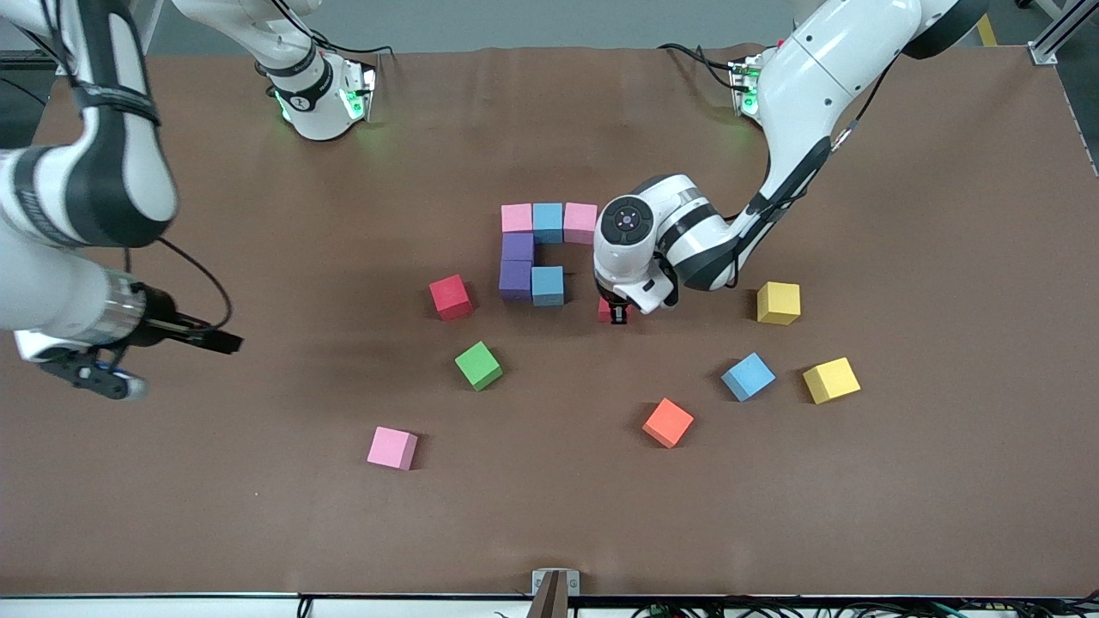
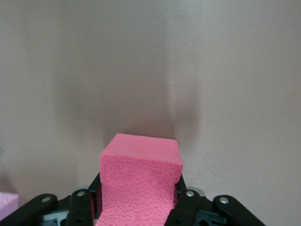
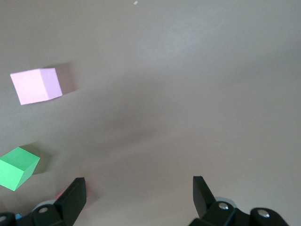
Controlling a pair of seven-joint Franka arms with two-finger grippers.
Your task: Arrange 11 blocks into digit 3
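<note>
My left gripper is shut on a red block, low at the table, a small gap from the figure's light blue cube. In the left wrist view the block fills the space between the fingers of the gripper. The partial figure has a pink, light blue, pink bar, two purple cubes and that light blue cube. Loose: red, green, pink, orange, light blue. My right gripper is open and empty, raised over the right arm's end of the table.
Two yellow cubes lie toward the left arm's end of the table, beside the loose light blue cube. The right wrist view shows the pink cube and the green cube on bare brown table.
</note>
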